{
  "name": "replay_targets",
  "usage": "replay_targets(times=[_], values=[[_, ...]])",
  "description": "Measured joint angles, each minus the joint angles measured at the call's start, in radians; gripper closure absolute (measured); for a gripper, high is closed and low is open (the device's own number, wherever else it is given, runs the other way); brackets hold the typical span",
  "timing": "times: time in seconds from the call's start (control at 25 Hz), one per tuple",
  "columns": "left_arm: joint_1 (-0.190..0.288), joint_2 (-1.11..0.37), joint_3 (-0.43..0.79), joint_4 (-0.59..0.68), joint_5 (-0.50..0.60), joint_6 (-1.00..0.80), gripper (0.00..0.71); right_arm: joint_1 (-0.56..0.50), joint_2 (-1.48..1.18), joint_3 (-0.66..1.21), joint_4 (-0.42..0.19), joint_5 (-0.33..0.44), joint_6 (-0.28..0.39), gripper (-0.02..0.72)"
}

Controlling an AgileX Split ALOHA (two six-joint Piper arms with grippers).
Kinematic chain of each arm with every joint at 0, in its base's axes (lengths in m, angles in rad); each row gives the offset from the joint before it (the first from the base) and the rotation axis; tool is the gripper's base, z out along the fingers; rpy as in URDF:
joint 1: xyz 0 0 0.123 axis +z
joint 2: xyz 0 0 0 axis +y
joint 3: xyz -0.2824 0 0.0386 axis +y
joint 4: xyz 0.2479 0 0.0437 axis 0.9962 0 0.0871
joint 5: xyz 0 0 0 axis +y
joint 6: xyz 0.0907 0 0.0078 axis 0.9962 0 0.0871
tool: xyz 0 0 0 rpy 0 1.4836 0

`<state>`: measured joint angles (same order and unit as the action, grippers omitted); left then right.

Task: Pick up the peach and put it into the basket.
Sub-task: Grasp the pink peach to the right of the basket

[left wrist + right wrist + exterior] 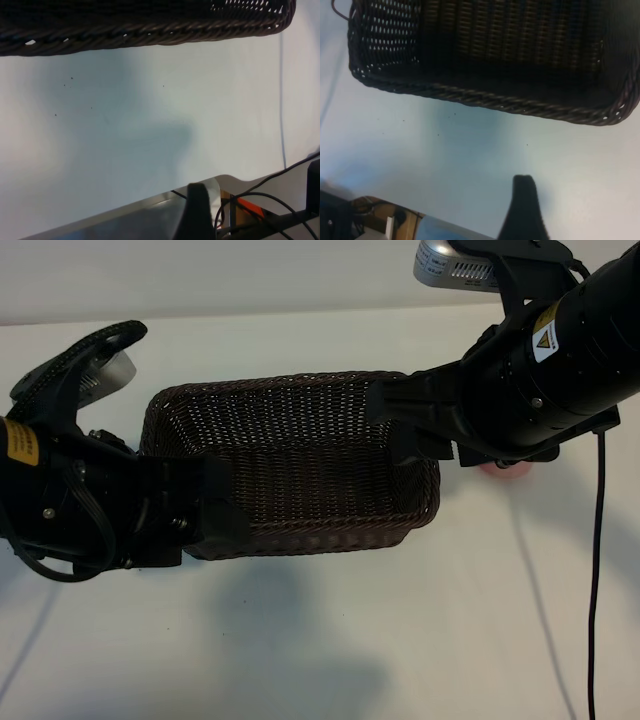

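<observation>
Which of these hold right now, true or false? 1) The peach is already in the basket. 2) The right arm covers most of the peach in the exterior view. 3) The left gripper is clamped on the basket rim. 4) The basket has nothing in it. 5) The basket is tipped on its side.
1) False. The peach lies on the table, outside the basket, past its right end.
2) True. Only a pink sliver shows under the arm.
3) False. The left gripper is open at the basket's near left corner, holding nothing.
4) True, as far as the visible interior shows.
5) False. It sits upright, opening upward.
</observation>
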<state>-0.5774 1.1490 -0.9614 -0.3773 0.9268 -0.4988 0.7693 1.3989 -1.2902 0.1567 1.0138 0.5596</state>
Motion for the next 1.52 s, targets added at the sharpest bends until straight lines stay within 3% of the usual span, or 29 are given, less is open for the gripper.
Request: replay_targets(times=[1.36, 1.52], values=[[0.0, 0.0, 0.0, 0.0, 0.001, 0.004, 0.142, 0.0, 0.0, 0.0, 0.0, 0.001, 0.0, 0.17], [0.0, 0.0, 0.0, 0.0, 0.001, 0.002, 0.142, 0.0, 0.0, 0.0, -0.002, 0.004, -0.029, 0.17]])
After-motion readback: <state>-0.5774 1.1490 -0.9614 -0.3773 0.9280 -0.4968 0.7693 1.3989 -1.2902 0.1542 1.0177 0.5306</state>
